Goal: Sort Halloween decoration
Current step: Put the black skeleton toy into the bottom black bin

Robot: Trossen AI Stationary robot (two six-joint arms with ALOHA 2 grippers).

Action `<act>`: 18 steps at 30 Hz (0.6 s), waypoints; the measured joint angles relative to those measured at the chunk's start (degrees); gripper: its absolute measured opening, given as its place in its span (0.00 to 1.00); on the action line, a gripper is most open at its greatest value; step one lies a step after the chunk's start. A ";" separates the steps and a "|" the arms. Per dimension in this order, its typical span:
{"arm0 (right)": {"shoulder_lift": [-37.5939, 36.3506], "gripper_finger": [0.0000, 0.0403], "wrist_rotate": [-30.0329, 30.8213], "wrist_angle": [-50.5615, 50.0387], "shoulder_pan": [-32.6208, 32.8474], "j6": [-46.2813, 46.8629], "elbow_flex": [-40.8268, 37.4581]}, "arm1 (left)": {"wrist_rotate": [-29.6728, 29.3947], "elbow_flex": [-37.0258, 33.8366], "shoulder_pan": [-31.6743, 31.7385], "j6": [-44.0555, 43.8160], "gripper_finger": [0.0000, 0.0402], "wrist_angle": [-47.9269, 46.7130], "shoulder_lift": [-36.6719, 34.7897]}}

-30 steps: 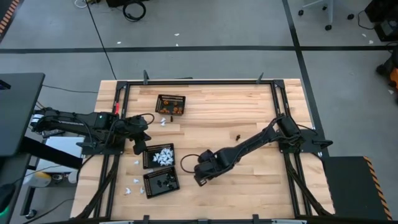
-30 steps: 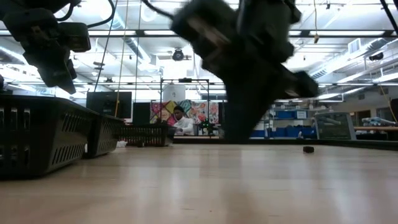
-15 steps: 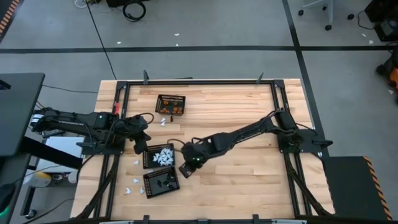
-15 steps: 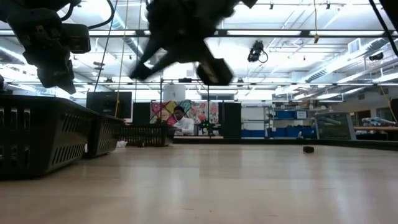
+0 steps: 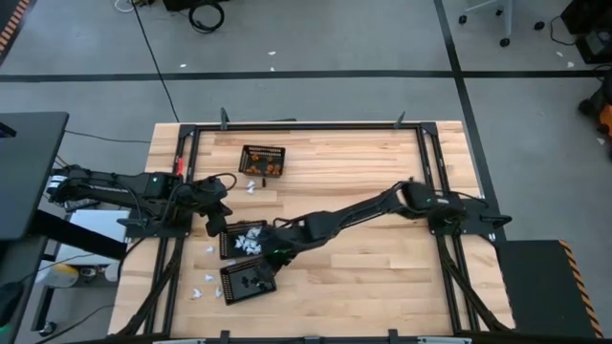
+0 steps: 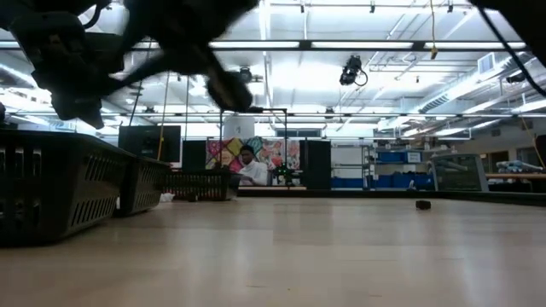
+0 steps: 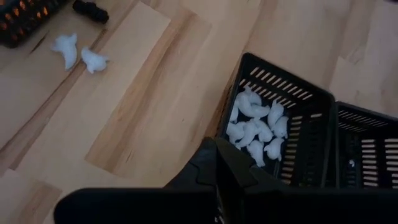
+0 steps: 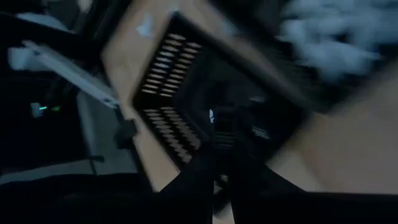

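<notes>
My right gripper (image 5: 274, 253), fingers near closed on what I cannot make out, has swung from mid-table to above the basket of black pieces (image 5: 248, 280) near the table's front-left corner, suggesting delivery; left gripper (image 5: 212, 227) waits shut beside the white pieces (image 5: 251, 239).

White pieces (image 7: 256, 126) lie heaped in the middle basket (image 5: 243, 239), small rounded blobs crowded toward one side. Two more white pieces (image 7: 79, 53) rest loose on the worktop (image 5: 363, 172), close together, near a loose black piece (image 7: 91, 9). Orange pieces (image 5: 273, 169) sit in the far basket (image 5: 262, 160). Black pieces (image 5: 251, 279) lie in the near basket (image 5: 247, 281). One black piece (image 5: 367, 206) lies alone mid-worktop. A few white ones (image 5: 203, 285) lie scattered left of the near basket.
</notes>
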 joint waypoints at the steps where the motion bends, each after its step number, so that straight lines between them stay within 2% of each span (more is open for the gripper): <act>1: 1.98 0.07 -0.78 -0.88 0.21 -0.60 3.16 | -0.01 0.00 0.00 -0.15 0.01 -0.38 0.02; 4: 7.14 0.08 -2.08 -4.02 0.60 -2.00 11.18 | 0.01 0.00 -0.02 -1.21 0.01 -0.64 0.00; 8: 11.39 0.15 -2.82 -6.28 0.78 -3.01 17.07 | 0.43 0.00 -0.07 -3.26 0.01 -1.26 -0.02; 15: 11.49 0.39 -2.55 -8.96 0.57 -4.47 17.47 | 1.10 0.00 -0.11 -5.16 0.01 -1.69 -0.02; 18: 11.14 0.47 -3.21 -11.08 0.19 -4.69 17.47 | 1.08 0.00 -0.11 -6.17 0.01 -1.67 -0.02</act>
